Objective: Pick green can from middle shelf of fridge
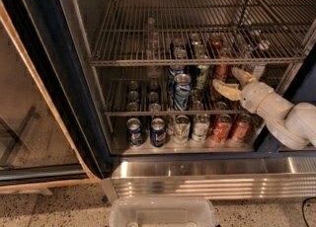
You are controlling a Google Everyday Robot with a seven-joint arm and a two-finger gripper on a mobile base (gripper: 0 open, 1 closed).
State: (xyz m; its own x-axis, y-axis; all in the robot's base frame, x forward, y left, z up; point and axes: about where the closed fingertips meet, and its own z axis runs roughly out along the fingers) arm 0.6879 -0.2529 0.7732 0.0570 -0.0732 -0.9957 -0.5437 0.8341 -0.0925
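The fridge (74, 97) stands open. The green can (201, 76) stands upright toward the back of the middle shelf (148, 113), just right of a blue-and-silver can (182, 91). My gripper (225, 80) reaches in from the right at the level of the middle shelf. Its two pale fingers (224, 91) are spread open and hold nothing. It is a short way to the right of the green can and does not touch it. My white arm (281, 115) crosses the fridge's right side.
Blue cans (158, 131), white-and-green cans (181, 128) and red cans (221, 128) line the fridge floor. Clear bottles (152, 38) and cans stand below the upper rack. The glass door (29, 122) hangs open at left. A white bin (163, 213) sits below the ribbed steel base (197, 181).
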